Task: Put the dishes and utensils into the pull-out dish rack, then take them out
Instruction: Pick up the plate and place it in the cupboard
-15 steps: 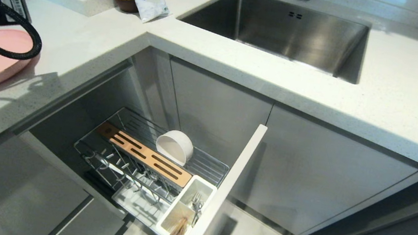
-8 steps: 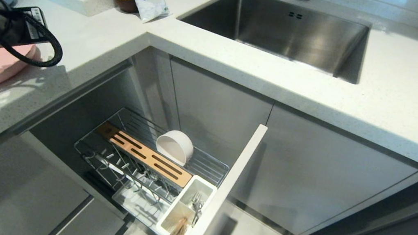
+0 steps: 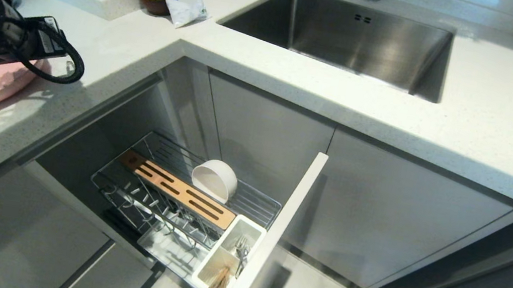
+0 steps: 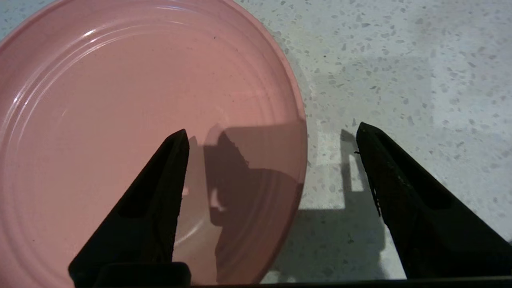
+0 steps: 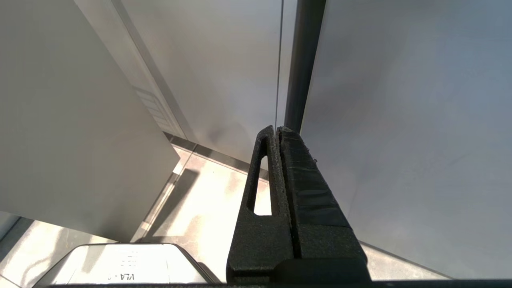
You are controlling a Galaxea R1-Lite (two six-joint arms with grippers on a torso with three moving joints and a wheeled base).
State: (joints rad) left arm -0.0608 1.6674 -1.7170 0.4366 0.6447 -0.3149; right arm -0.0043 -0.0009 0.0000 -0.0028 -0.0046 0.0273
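Left wrist view | my left gripper spread empty, straddling rim of large round flat pink plate on speckled white counter | risk: glossy rim slips if I clamp shallow | right gripper clenched, parked.

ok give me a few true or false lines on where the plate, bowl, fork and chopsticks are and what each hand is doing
1. The pink plate lies flat on the counter. True.
2. The left hand grips the plate's rim. False: its fingers are open above the plate's edge, holding nothing.
3. The white bowl sits in the pull-out rack. True.
4. The fork and chopsticks lie in the sink. False: both stand in the white cutlery holder at the rack's front.
5. The right hand is shut and holds nothing. True.
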